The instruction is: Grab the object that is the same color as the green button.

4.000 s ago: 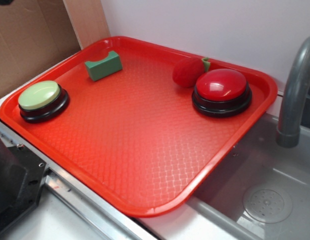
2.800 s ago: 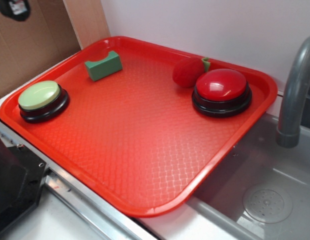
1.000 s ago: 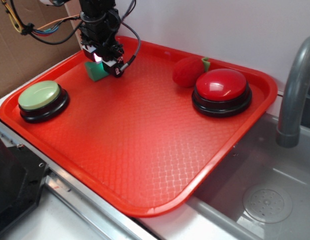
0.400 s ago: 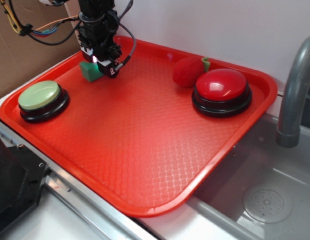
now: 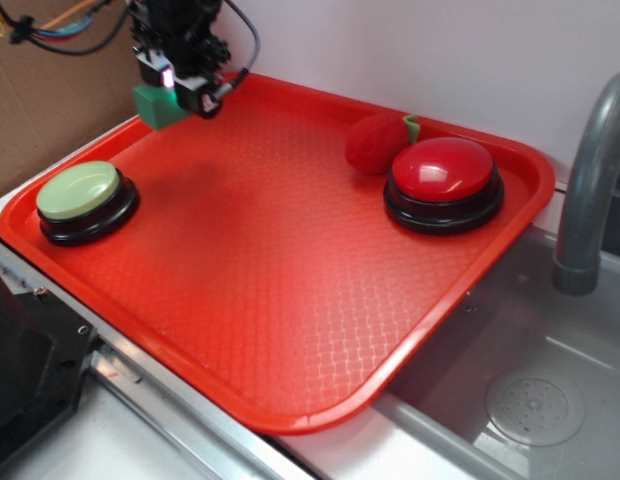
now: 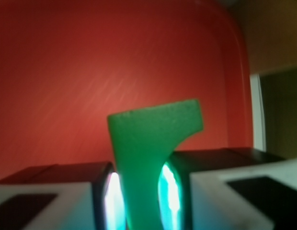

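At the upper left of the exterior view the gripper (image 5: 168, 95) hangs over the far left corner of the red tray (image 5: 290, 290), its jaws clamped on the dark-green block (image 5: 154, 106). The block sticks out below and to the left of the black finger housing and appears lifted clear of the tray surface, with a faint shadow on the tray beneath it. A small lit spot glows on the gripper just above the block.

In the wrist view the block (image 6: 147, 153) fills the lower middle of the frame, pinched between the two fingers (image 6: 104, 191), which press against its narrow lower part on either side. Pale green light reflects off the inner faces of the pads where they meet the block. The block's wider upper end rises above the fingertips and flares toward the right, and its curved notch faces right. Behind it the red tray surface (image 6: 91, 72) is blurred.

At the left edge of the exterior view the green button (image 5: 80, 192) sits on the tray, well apart from the gripper. At the upper right the red button (image 5: 442, 170) stands with a red strawberry-like toy (image 5: 376, 143) just beside it. A grey faucet (image 5: 590, 190) rises at the right edge over a sink (image 5: 530, 400).
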`<action>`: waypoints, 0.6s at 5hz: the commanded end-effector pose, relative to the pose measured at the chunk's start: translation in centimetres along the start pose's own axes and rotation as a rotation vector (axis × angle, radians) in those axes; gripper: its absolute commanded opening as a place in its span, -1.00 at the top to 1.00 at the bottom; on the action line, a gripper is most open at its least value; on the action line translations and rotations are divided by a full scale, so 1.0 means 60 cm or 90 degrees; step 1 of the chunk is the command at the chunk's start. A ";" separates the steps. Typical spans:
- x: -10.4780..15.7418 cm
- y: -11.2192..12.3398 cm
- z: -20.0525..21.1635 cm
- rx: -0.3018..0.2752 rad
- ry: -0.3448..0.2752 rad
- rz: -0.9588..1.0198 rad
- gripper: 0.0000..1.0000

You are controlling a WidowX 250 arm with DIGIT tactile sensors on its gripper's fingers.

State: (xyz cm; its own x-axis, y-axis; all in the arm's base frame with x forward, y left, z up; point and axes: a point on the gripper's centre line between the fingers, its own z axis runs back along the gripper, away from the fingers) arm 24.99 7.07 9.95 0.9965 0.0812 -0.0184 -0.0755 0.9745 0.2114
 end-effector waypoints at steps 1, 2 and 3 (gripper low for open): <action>-0.065 -0.026 0.115 -0.118 -0.030 -0.005 1.00; -0.094 -0.053 0.120 -0.155 -0.028 0.008 1.00; -0.099 -0.075 0.105 -0.246 -0.006 -0.019 1.00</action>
